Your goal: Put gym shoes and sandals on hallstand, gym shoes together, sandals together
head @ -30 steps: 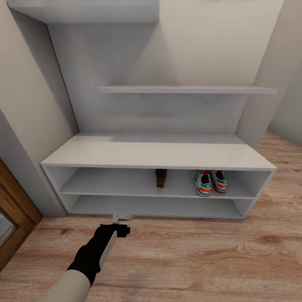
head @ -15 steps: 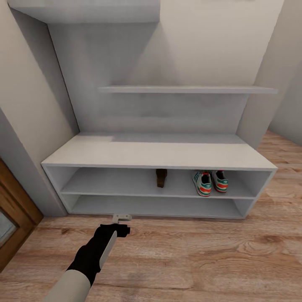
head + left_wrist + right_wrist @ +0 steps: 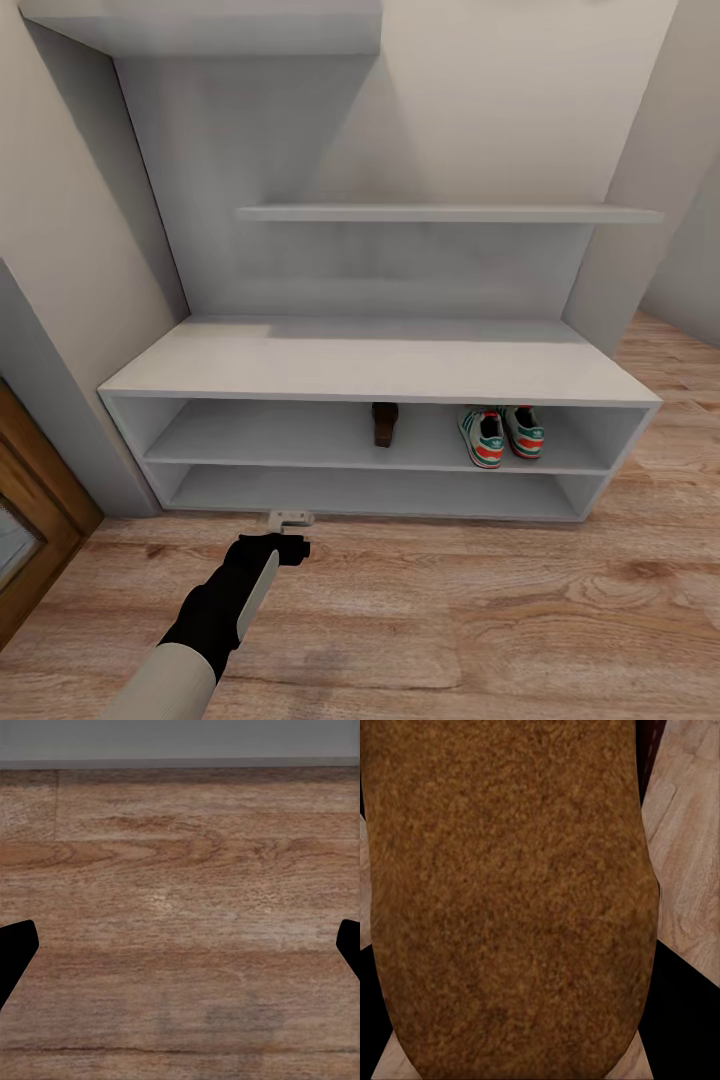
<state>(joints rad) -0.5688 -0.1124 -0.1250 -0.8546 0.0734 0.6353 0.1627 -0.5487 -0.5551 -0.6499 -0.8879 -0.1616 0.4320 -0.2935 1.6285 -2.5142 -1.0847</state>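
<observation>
The left end effector (image 3: 290, 519) is wide open over the corridor floor (image 3: 480, 620), holding nothing. The hallstand (image 3: 380, 370) stands just ahead of it. On its upper low shelf, ahead and to the right, one sandal (image 3: 384, 423) stands. The two gym shoes (image 3: 501, 434) sit farther right, side by side. The right end effector grips the other sandal (image 3: 510, 900).

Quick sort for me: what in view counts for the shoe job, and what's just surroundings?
Job:
gym shoes, side by side on the hallstand's upper open shelf
sandal on shelf, left of them
tan sandal sole, close against the right wrist camera
left gripper, over corridor floor

Surroundings:
wall shelf
wooden door
</observation>
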